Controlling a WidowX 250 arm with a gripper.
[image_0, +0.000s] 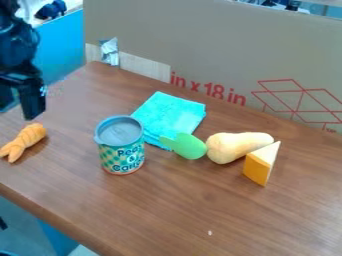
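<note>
The twisted toy is orange, the cloth turquoise, the can apparently checked teal.

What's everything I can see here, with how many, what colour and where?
Table: one, brown, centre
Can: one, grey lid, teal label, centre-left
Cloth: one, turquoise, behind can
Leaf-shaped piece: one, green, at cloth's front corner
Pear-shaped piece: one, pale yellow, right of green piece
Wedge: one, orange and white, beside pear shape
Twisted piece: one, orange, far left
Cardboard: one sheet, grey-brown, behind table
Background objects: indistinct
Arm and gripper: one each, black, upper left
</note>
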